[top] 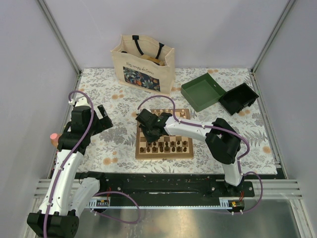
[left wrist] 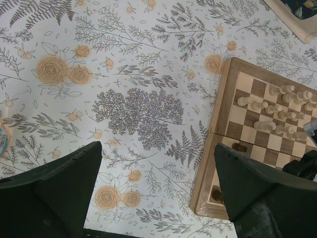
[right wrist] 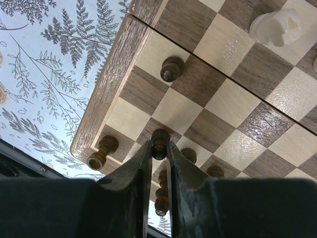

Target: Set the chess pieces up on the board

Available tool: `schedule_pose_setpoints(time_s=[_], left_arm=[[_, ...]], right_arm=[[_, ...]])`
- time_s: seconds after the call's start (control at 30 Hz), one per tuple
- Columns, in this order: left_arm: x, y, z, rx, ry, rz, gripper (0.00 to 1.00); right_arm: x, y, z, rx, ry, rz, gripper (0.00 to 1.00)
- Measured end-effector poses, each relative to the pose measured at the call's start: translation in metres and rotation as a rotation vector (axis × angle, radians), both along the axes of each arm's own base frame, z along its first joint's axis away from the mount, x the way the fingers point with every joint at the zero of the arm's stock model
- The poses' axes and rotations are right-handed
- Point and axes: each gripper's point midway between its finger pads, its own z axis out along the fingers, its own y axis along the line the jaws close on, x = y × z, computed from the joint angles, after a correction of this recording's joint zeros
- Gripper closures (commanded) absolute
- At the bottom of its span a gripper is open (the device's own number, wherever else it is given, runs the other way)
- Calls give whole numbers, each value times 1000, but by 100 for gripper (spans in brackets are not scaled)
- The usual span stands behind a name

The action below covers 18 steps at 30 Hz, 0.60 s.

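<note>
**Right gripper [right wrist: 159, 147] clamped on a dark pawn [right wrist: 159, 142] above the board's [right wrist: 111, 84] corner**

Top view: the right gripper is over the board's left half. The left gripper [top: 95, 118] hangs off-board to the left, spread wide.

Left wrist: cream pieces [left wrist: 257, 105] crowd the far rows.

Right wrist: the pawn is upright between the jaws. Other dark pieces [right wrist: 101, 153] stand just beside it on the edge squares.

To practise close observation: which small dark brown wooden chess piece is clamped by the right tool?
The dark brown wooden chess piece pinched inside the right tool; its neighbours stand free.
</note>
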Motion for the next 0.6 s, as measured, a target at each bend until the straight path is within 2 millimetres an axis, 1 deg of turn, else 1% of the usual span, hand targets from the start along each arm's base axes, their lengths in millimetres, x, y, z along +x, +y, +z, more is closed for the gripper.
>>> schedule_pose_setpoints(time_s=[0.37, 0.6], left_arm=[[0, 0, 0, 0, 0, 2, 1], [0, 0, 0, -1, 0, 1, 1]], right_arm=[[0, 0, 0, -2, 0, -1, 68], [4, 4, 10, 8, -17, 11, 63]])
